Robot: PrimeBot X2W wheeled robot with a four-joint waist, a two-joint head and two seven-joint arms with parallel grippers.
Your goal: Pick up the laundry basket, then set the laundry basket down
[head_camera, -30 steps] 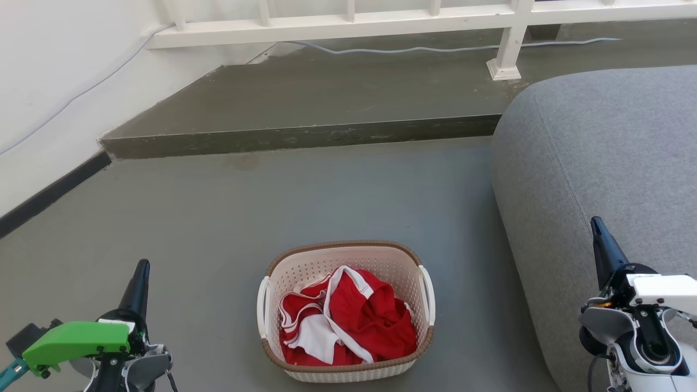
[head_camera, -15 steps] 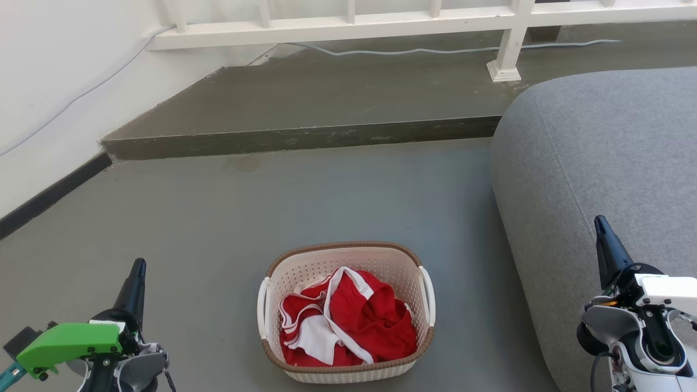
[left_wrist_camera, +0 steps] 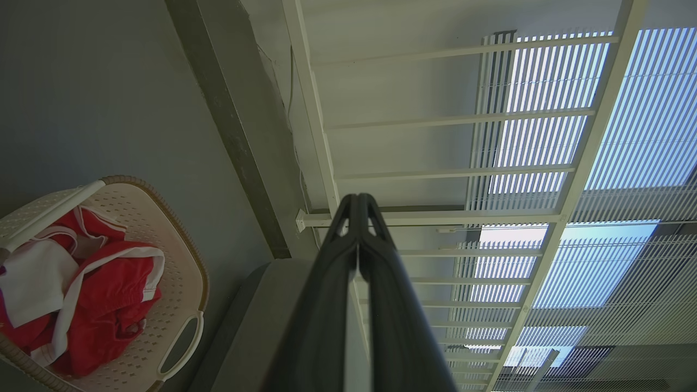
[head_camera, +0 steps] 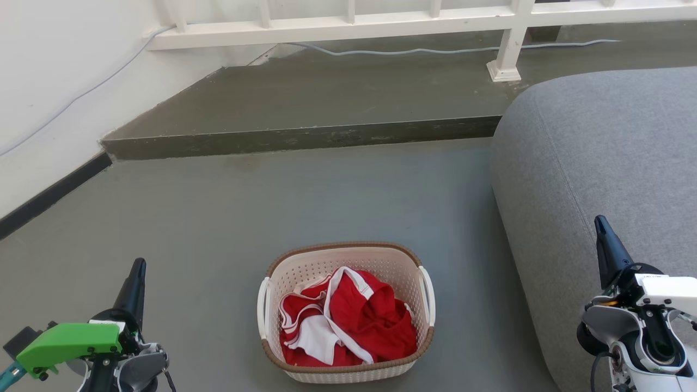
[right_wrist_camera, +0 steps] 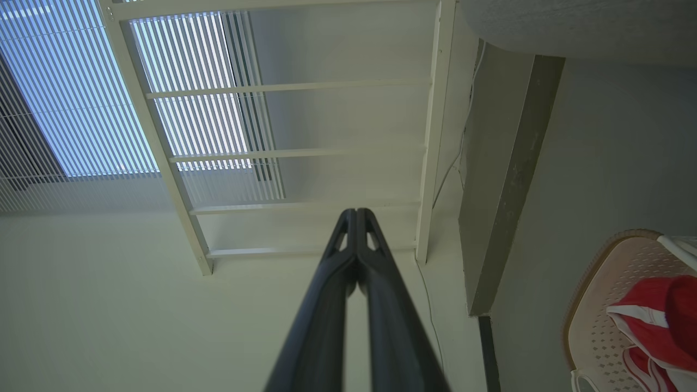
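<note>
Laundry basket (head_camera: 344, 244) sits on the floor (head_camera: 326, 196) between the arms, a white handle (head_camera: 263, 307) turned toward each, left gripper (head_camera: 140, 265) slightly nearer than right gripper (head_camera: 599, 222), both jaws clenched, empty.

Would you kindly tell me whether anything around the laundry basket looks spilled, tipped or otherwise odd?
Nothing stands out. The laundry basket sits upright on the floor, its red and white clothes bundled inside with none over the rim. The left hand and right hand are shut, well apart from it on either side.
</note>
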